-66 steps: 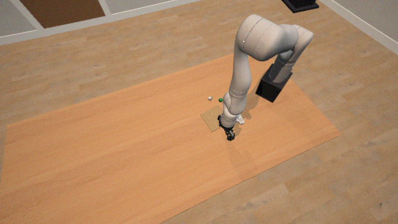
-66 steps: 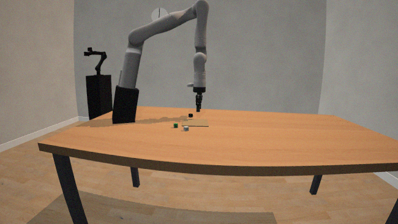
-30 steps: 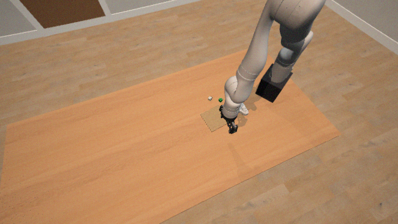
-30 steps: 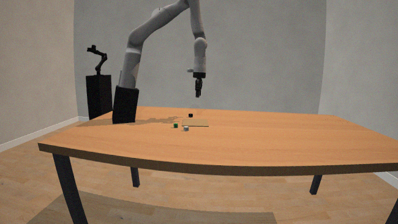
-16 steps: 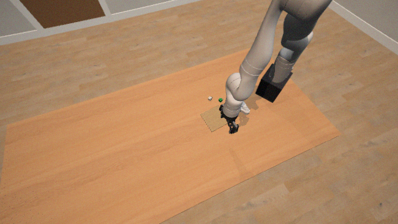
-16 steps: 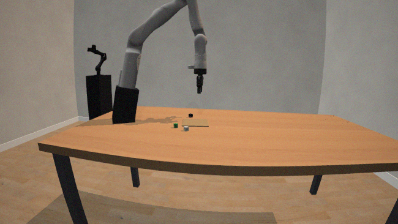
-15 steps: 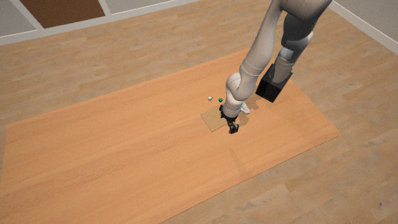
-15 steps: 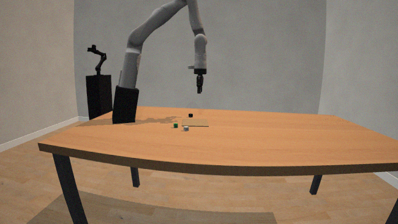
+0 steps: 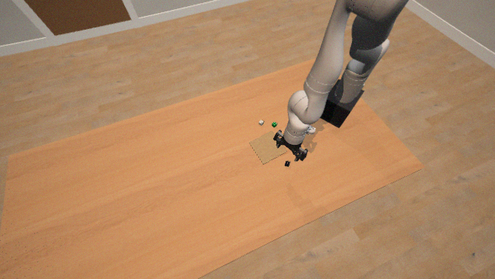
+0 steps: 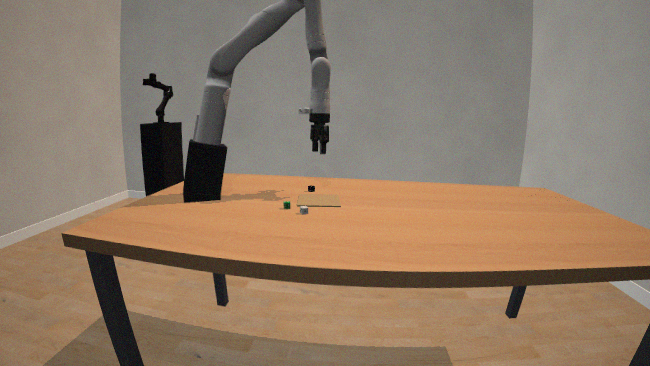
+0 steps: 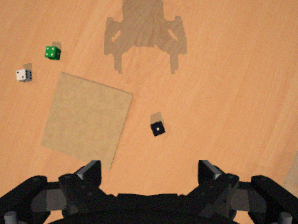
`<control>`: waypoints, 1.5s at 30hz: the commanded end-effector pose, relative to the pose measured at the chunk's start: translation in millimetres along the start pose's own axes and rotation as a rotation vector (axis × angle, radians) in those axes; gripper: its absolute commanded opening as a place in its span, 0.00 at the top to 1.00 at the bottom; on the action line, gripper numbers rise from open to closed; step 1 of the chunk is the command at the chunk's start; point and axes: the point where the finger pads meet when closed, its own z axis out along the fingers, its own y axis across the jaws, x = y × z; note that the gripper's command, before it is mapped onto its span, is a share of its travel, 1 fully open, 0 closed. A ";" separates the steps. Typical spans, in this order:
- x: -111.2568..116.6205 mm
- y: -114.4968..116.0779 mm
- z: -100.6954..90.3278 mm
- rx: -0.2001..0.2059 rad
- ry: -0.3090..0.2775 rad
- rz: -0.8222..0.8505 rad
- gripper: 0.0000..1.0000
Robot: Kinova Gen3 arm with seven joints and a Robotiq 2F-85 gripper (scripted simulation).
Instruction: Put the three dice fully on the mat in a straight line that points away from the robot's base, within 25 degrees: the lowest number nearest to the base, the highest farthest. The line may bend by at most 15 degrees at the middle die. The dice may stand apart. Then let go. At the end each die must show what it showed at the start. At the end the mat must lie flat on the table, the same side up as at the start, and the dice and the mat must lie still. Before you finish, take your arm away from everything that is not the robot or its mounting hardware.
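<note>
"Gripper first (image 9: 290,146) (image 10: 319,150) (image 11: 150,171): what is it doing?"

"Standing wide open with nothing between its fingers, well above the table beside the mat (image 9: 265,149) (image 10: 319,201) (image 11: 86,117)."

"And the dice?"

"All three are off the mat. The black die (image 9: 287,163) (image 10: 311,188) (image 11: 157,129) lies alone beside it, showing one pip. The green die (image 9: 274,124) (image 10: 286,205) (image 11: 52,52) and the white die (image 9: 261,122) (image 10: 304,210) (image 11: 23,75) are on the opposite side of the mat. I read two on white and four on green, though the pips are small."

"So black goes nearest the robot's base (image 9: 336,120) (image 10: 204,175), white in the middle, green farthest?"

"That's my reading. I'd take black first: centre over it, and turn the wrist until the pads face two opposite sides. It looks skewed to the fingers at present."

"Why fuss over the turn?"

"A corner pinch could twist or tip it, and the one must stay on top. Descend straight, close gently, lift level."

"Where to set it?"

"Fully inside the mat's base-side edge, leaving room beyond for two more. Lower until it just rests, then open and rise straight up. Pressing or dragging might shift the mat."

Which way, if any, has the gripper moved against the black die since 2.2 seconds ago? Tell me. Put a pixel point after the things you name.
Yes: in the exterior view, the gripper (image 9: 291,146) (image 10: 319,152) (image 11: 149,171) rose farther above the black die (image 9: 287,163) (image 10: 311,188) (image 11: 158,128).
</note>
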 end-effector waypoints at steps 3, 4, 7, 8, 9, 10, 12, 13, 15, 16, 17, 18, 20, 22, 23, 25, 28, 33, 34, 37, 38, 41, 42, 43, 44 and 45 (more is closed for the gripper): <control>16.3 6.5 1.3 -0.006 -0.005 -0.268 0.00; 18.4 8.1 1.7 -0.008 -0.006 -0.307 0.00; 21.7 10.7 2.2 -0.011 -0.008 -0.367 0.00; 21.7 10.7 2.2 -0.011 -0.008 -0.367 0.00; 21.7 10.7 2.2 -0.011 -0.008 -0.367 0.00; 22.0 10.9 2.4 -0.011 -0.008 -0.371 0.00; 22.0 10.9 2.3 -0.012 -0.006 -0.372 0.00; 21.7 11.0 2.3 -0.012 -0.006 -0.372 0.00; 21.7 11.0 2.3 -0.012 -0.006 -0.372 0.00; 21.7 11.0 2.3 -0.012 -0.006 -0.372 0.00; 21.7 11.0 2.3 -0.012 -0.006 -0.372 0.00; 21.7 11.0 2.3 -0.012 -0.006 -0.372 0.00; 21.7 11.0 2.3 -0.012 -0.006 -0.372 0.00; 21.7 11.0 2.3 -0.012 -0.006 -0.372 0.00; 21.7 11.0 2.3 -0.012 -0.006 -0.372 0.00; 21.7 11.0 2.3 -0.012 -0.006 -0.372 0.00; 21.5 11.1 2.7 -0.012 -0.007 -0.366 0.00; 20.7 12.4 6.3 -0.016 -0.008 -0.287 0.00; 20.3 12.9 7.2 -0.018 -0.008 -0.256 0.00; 18.6 14.5 11.2 -0.024 -0.010 -0.131 0.00; 18.1 15.1 12.8 -0.026 -0.010 -0.080 0.00; 17.4 16.5 18.6 -0.031 -0.009 0.100 0.00; 17.4 16.5 18.6 -0.031 -0.009 0.100 0.00; 17.4 16.5 18.6 -0.031 -0.009 0.100 0.00; 18.1 16.8 20.7 -0.033 -0.006 0.166 0.00; 17.3 17.0 22.9 -0.034 -0.006 0.235 0.00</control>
